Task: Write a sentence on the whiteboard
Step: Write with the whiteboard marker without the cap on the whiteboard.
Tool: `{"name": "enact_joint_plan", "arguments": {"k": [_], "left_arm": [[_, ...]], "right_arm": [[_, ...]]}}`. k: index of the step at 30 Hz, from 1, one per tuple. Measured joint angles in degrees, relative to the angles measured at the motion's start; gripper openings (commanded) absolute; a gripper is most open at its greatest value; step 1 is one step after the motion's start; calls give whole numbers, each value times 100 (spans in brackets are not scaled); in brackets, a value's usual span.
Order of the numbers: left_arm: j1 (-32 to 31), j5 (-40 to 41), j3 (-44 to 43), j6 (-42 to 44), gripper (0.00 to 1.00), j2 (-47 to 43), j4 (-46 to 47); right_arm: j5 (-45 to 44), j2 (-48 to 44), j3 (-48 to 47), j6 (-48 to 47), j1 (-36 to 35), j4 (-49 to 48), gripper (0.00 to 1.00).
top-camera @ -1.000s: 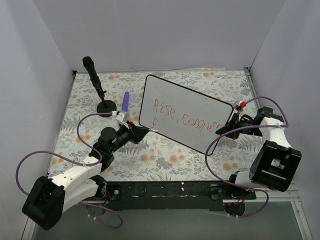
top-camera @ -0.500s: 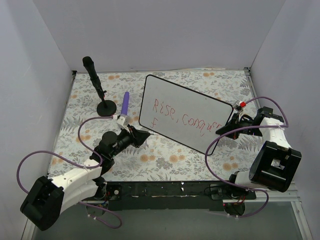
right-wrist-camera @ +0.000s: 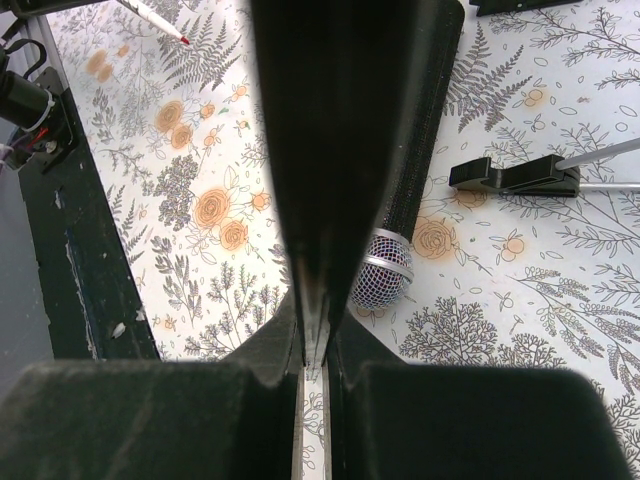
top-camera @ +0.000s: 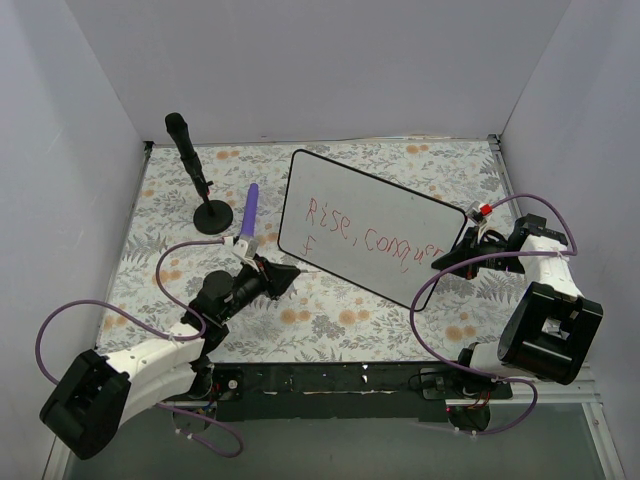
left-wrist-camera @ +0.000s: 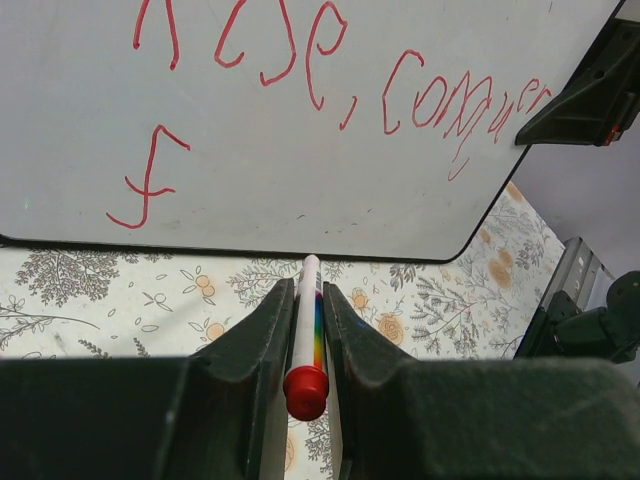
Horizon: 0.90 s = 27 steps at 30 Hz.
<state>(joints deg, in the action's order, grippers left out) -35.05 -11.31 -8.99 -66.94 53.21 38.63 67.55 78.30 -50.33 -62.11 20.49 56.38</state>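
Left fingers [left-wrist-camera: 255,340] clamp the marker [left-wrist-camera: 306,320], tip just short of the whiteboard [left-wrist-camera: 420,190] ahead of them, our right fingers [right-wrist-camera: 250,400] pinch its right edge, and with the sentence [left-wrist-camera: 330,70] ending at a lone "f" we judge the tip must next reach forward beside that letter.

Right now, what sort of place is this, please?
Probably a robot test booth: plain white walls enclose a floral-cloth table, and two bolted arms work there, the left end effector holding a marker, the right end effector gripping a whiteboard.
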Motion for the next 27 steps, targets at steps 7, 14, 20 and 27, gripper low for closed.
{"name": "enact_joint_plan", "arguments": {"k": [7, 14, 20, 27], "left_arm": [[-2, 44, 17, 0, 0, 116, 275], [-7, 72, 22, 0, 0, 136, 361], [-7, 103, 28, 0, 0, 144, 385], [-7, 179, 48, 0, 0, 138, 385]], "right_arm": [[0, -2, 0, -2, 0, 0, 1], [0, -2, 4, -2, 0, 0, 1], [11, -4, 24, -2, 2, -2, 1], [11, -7, 24, 0, 0, 0, 1]]}}
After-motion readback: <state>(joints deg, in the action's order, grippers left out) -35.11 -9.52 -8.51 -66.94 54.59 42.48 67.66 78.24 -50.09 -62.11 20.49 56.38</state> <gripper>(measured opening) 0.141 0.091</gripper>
